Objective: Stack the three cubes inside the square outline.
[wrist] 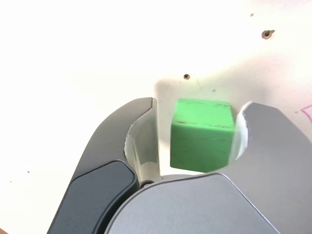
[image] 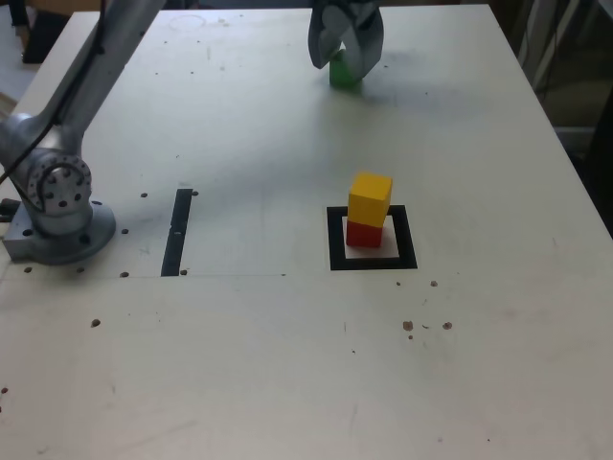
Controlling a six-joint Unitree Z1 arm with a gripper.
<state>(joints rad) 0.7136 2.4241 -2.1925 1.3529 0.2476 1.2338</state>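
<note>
Where specks dot it, white table [image: 239, 364]

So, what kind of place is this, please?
Probably a robotics lab or test bench. A bare white table with small screw holes carries a bolted-down arm base, a taped black square outline and coloured practice cubes. The claw sits around the green cube.
</note>
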